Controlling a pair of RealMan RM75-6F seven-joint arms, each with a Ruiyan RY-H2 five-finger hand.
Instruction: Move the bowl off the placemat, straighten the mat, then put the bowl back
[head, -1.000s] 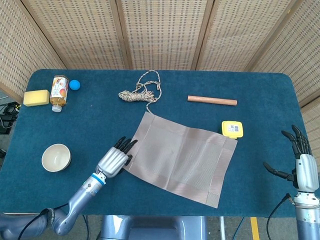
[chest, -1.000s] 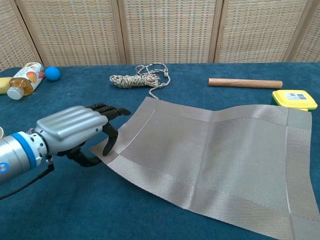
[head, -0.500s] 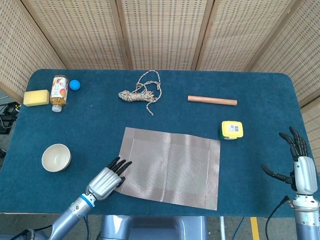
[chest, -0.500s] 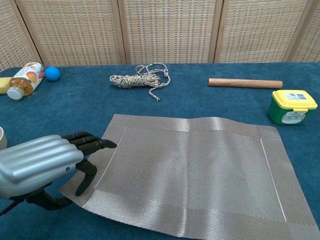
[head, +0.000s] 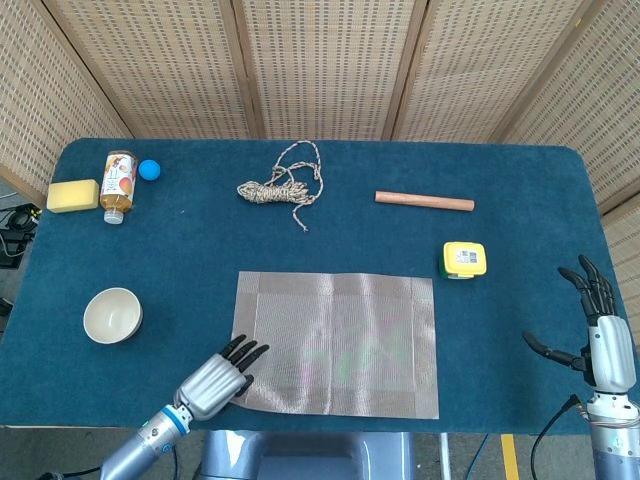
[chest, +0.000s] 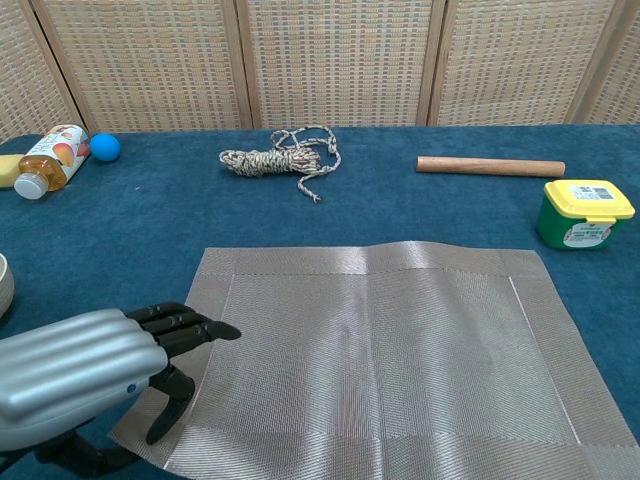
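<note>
Left hand (head: 216, 375) pinching placemat (head: 340, 340) corner

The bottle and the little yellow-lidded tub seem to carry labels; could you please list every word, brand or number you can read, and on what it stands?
None can be read.
bottle: orange fruit-picture label, wording too small and blurred.
yellow-lidded tub: white sticker on the lid and a label on the green side, print too small.
placemat, bowl, wooden rod: no text visible.

**Colours and patterns on the dark teal table**

Table cloth (head: 200, 240): dark teal. Placemat (head: 338, 342): grey-beige weave, lighter border band. Bowl (head: 112, 315), left of placemat: cream. Tub (head: 464, 260): green, yellow lid. Ball (head: 149, 169): blue. Sponge (head: 72, 195): yellow. Rod (head: 424, 201): brown.
</note>
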